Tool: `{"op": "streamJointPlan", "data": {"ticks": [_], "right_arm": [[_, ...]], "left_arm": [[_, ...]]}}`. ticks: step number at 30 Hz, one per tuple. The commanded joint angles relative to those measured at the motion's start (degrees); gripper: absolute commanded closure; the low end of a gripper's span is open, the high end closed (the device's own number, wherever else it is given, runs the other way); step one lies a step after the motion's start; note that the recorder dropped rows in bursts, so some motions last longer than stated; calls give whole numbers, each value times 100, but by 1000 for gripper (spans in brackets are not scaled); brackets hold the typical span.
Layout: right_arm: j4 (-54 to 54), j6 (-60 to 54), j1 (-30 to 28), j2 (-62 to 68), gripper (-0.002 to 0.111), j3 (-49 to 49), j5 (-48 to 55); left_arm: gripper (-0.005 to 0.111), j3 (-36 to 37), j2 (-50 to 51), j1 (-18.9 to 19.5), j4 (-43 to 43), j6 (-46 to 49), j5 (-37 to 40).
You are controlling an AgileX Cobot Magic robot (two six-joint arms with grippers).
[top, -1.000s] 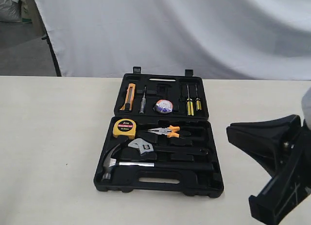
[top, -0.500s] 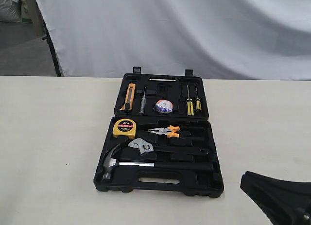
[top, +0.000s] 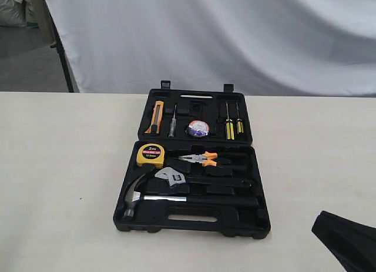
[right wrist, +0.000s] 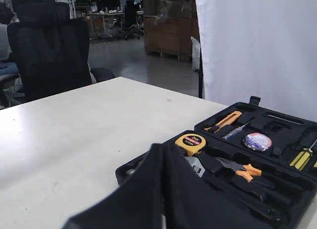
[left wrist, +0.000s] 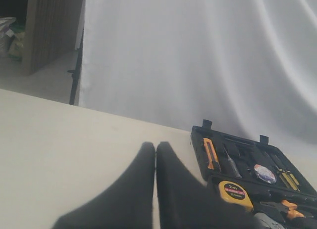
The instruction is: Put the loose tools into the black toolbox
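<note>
The black toolbox [top: 249, 227] lies open in the middle of the table. Its near half holds the claw hammer [top: 166, 198] and, just behind it, the adjustable wrench [top: 172, 177]. The tape roll [top: 197, 128] sits in the far half. My right gripper [right wrist: 163, 148] is shut and empty, hovering high above the table, out to the right of the box and in front of it. Only a black part of that arm [top: 349, 242] shows at the exterior view's bottom right. My left gripper [left wrist: 155, 147] is shut and empty over bare table beside the box, out of the exterior view.
A yellow tape measure [top: 150, 155] and orange-handled pliers [top: 200, 159] fill the near half's back row. An orange knife [top: 156, 116], a small driver [top: 172, 124] and two yellow screwdrivers [top: 232, 127] lie in the far half. A white curtain hangs behind the table.
The right gripper has dropped down and away, from standing tall at the right edge of the exterior view to a small piece in the bottom right corner. The tools have not moved.
</note>
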Motion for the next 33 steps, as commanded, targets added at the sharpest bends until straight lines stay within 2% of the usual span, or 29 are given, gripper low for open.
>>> {"op": "streamJointPlan", "data": {"ticks": [1,4,7,9,12,18,33], "right_arm": [[0,30,-208,-512,109,82,-96],[0,164,-1203,-1402,109,82,136],[0,531,-2480,-2078,109,82,381],[0,695,-3035,-2078,109,82,513],[0,700,-3572,-2078,109,82,1101],[0,700,-3895,-2078,109,82,2150],[0,739,-3895,-2078,109,82,2230]], "left_arm": [[106,-15,-18,-37,17,-27,-51],[106,-15,-18,-37,17,-27,-51],[106,-15,-18,-37,17,-27,-51],[106,-15,-18,-37,17,-27,-51],[106,-15,-18,-37,14,-27,-56],[106,-15,-18,-37,14,-27,-56],[106,-15,-18,-37,14,-27,-56]]}}
